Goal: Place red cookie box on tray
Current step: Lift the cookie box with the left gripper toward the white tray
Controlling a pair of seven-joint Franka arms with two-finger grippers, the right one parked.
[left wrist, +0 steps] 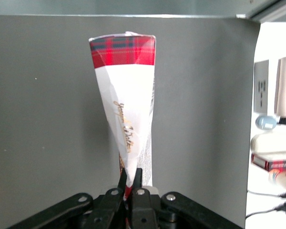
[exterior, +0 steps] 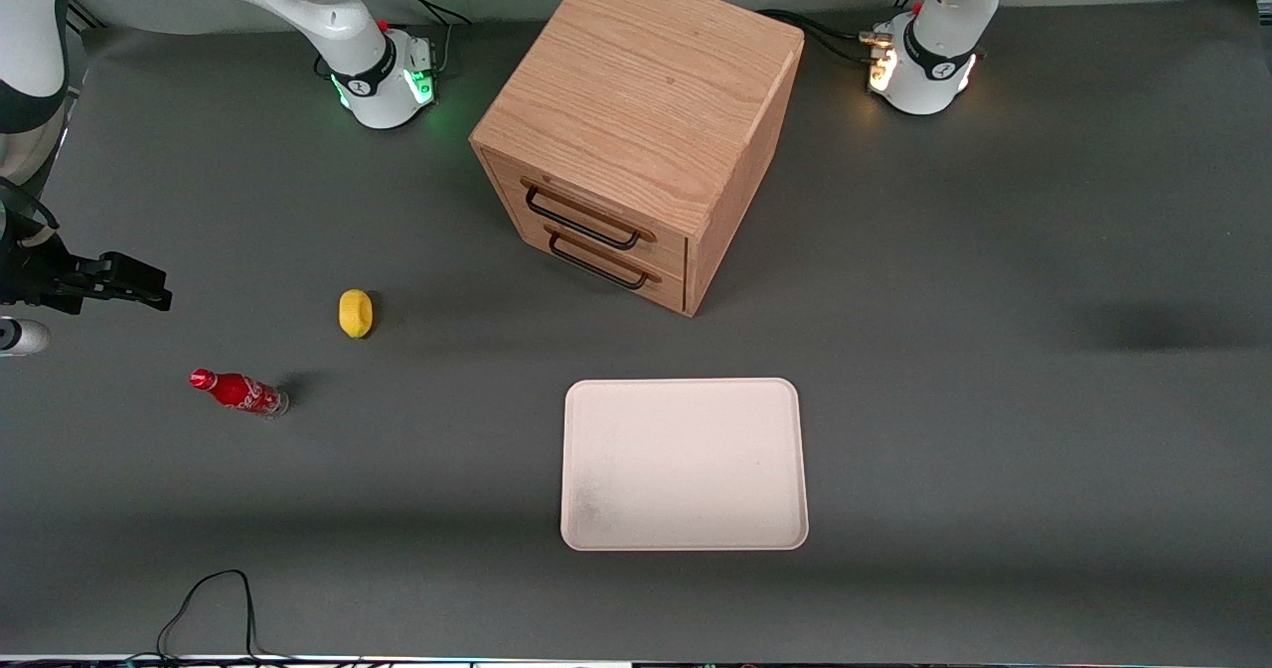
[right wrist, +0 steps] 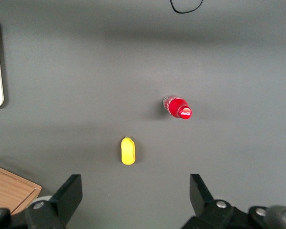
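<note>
In the left wrist view my left gripper [left wrist: 129, 177] is shut on the narrow end of the red cookie box [left wrist: 126, 95]. The box is thin, with a red tartan band at its outer end and a pale printed face, and it hangs over bare grey table. Neither the gripper nor the box shows in the front view, where only a dark shadow [exterior: 1143, 325] lies on the table toward the working arm's end. The cream-white tray [exterior: 686, 464] lies flat near the front camera, nearer to it than the wooden cabinet, with nothing on it.
A wooden two-drawer cabinet [exterior: 636, 131] stands mid-table with both drawers shut. Toward the parked arm's end lie a yellow lemon-like object [exterior: 355, 312] and a small red cola bottle [exterior: 238, 392]. A black cable [exterior: 209, 598] loops at the front edge.
</note>
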